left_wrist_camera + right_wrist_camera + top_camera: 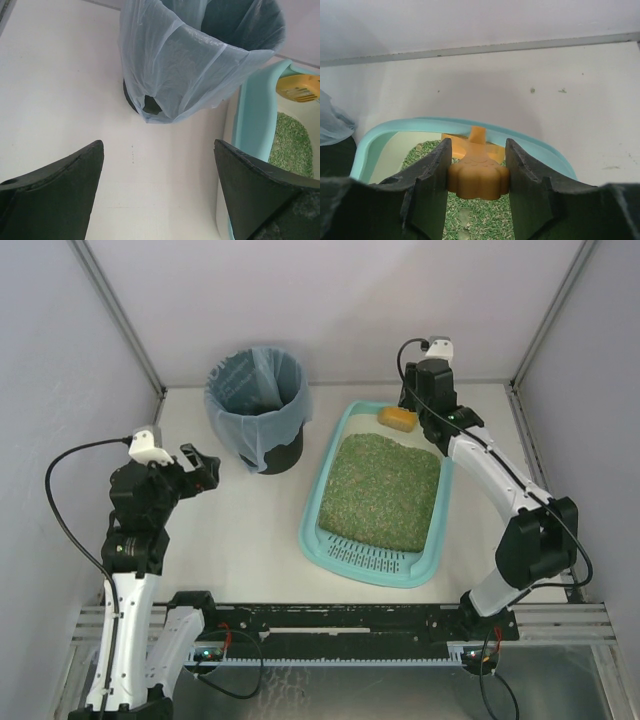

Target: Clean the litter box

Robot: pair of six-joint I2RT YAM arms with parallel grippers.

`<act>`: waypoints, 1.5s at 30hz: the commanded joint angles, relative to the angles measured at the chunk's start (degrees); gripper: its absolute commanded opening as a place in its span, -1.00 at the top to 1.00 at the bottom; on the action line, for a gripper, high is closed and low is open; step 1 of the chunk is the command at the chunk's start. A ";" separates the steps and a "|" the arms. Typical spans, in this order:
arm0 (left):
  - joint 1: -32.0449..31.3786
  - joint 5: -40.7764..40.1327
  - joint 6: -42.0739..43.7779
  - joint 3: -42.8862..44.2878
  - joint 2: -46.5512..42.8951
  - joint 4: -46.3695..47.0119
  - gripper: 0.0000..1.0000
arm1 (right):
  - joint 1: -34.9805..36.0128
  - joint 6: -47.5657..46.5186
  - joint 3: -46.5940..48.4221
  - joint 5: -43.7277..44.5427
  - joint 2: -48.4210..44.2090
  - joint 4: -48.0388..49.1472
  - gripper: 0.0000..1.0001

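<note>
Our right end effector (478, 150) squeezes the scoop (479, 181) by its handle, so we can lift it and dig. The scoop lies at the far end of the litter box (365, 556), which sits on the table (240, 540), right of the bin (228, 410). Our left end effector (157, 147) is wide open and holds nothing. It hangs near the bin, out of the way.

Bin (256, 405) left of litter box (365, 557); scoop (397, 419) in box's far end.

You have bare tabletop (250, 530) between your left pincer (207, 468) and the litter box (318, 540); the bagged bin (250, 390) stands at its far side.
</note>
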 commanded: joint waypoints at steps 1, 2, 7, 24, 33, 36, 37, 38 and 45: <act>0.65 2.67 -1.19 -1.14 0.13 3.50 -0.89 | 0.84 -4.28 2.44 -0.81 -7.07 2.80 0.71; 0.78 3.29 -1.28 -1.18 0.23 3.83 -0.89 | 0.87 -4.68 2.49 -1.63 -7.78 2.05 0.71; 1.75 5.95 -2.84 -1.96 0.43 6.43 -0.89 | 1.28 -7.36 2.26 -8.99 -10.85 -4.89 0.79; -22.58 4.45 9.76 -1.17 1.59 14.52 -0.76 | 5.12 -22.15 -18.27 -38.17 -35.87 -10.53 1.00; -29.08 32.23 31.87 -0.97 4.08 28.28 -0.61 | 7.26 -32.31 -24.61 -47.40 -45.80 -9.37 1.00; -33.33 35.61 43.48 2.49 8.51 24.38 -0.54 | 8.26 -33.64 -24.63 -48.26 -47.47 -9.75 1.00; -34.45 36.96 47.45 4.07 10.31 22.30 -0.50 | 8.72 -34.00 -24.63 -48.17 -48.32 -9.89 1.00; -35.42 38.49 51.14 5.59 12.11 20.11 -0.48 | 9.36 -34.19 -24.63 -47.69 -48.99 -10.05 1.00; -38.03 48.58 63.29 17.07 25.82 13.55 -0.25 | 15.92 -35.95 -23.69 -41.47 -53.06 -14.28 1.00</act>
